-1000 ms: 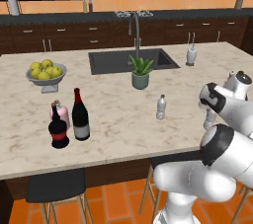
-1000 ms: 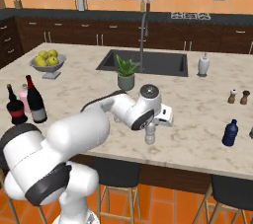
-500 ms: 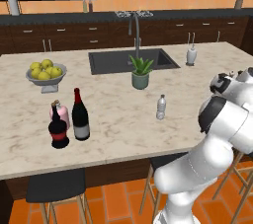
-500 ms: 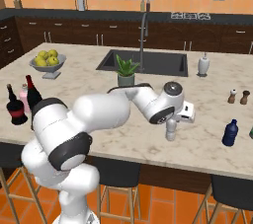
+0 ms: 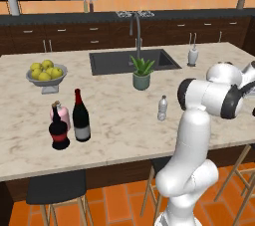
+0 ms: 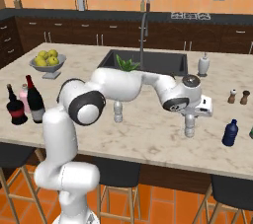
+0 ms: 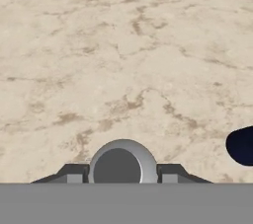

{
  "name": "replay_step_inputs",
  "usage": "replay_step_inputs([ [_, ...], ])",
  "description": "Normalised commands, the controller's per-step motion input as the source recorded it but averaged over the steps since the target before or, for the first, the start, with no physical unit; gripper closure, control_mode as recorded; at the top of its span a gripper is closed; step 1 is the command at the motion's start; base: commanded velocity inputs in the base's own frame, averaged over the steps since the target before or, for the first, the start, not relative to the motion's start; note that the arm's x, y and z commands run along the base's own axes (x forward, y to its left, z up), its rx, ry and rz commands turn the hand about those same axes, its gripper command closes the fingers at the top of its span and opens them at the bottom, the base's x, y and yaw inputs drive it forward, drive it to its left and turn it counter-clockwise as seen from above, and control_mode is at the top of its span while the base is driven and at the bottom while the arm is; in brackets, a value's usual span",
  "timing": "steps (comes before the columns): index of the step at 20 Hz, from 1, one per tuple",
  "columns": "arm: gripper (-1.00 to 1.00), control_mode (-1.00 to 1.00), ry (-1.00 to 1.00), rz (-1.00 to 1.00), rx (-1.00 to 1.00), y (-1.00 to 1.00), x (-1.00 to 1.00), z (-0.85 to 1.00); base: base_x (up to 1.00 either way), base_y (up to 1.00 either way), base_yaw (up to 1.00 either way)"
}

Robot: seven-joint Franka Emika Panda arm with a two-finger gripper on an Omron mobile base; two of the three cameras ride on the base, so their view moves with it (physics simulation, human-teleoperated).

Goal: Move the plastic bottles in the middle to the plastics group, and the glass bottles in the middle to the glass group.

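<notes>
The arm has swung further right; its end effector (image 6: pixel 189 119) grips a plastic bottle (image 6: pixel 189 127) near the blue bottle (image 6: pixel 230 133) on the counter (image 6: pixel 148 134).

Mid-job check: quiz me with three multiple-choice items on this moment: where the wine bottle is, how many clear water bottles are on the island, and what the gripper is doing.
1. Where does the wine bottle stand?
A) in the sink
B) right beside the squat red-labelled bottle
C) next to the salt and pepper shakers

2. How many clear water bottles does the right base view show?
A) one
B) four
C) two

3. The gripper is:
A) shut on a clear water bottle
B) open over bare counter
C) shut on the soap dispenser

Answers:
1 B: it stands upright, close beside the squat bottle at the island's left end.
2 C: the held bottle and the free bottle near the sink.
3 A: in the hand view the fingers flank the bottle's dark grey cap.
</notes>
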Motion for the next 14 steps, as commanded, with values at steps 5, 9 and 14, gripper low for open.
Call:
replay_step_inputs([
  [5, 1.00, -1.00, -0.02, 0.00, 0.03, -0.25, -0.01, 0.00, 0.00, 0.00, 0.00],
  [9, 1.00, -1.00, -0.01, 0.00, 0.00, 0.00, 0.00, 0.00, 0.00, 0.00, 0.00],
  [14, 1.00, -1.00, 0.00, 0.00, 0.00, 0.00, 0.00, -0.05, 0.00, 0.00, 0.00],
])
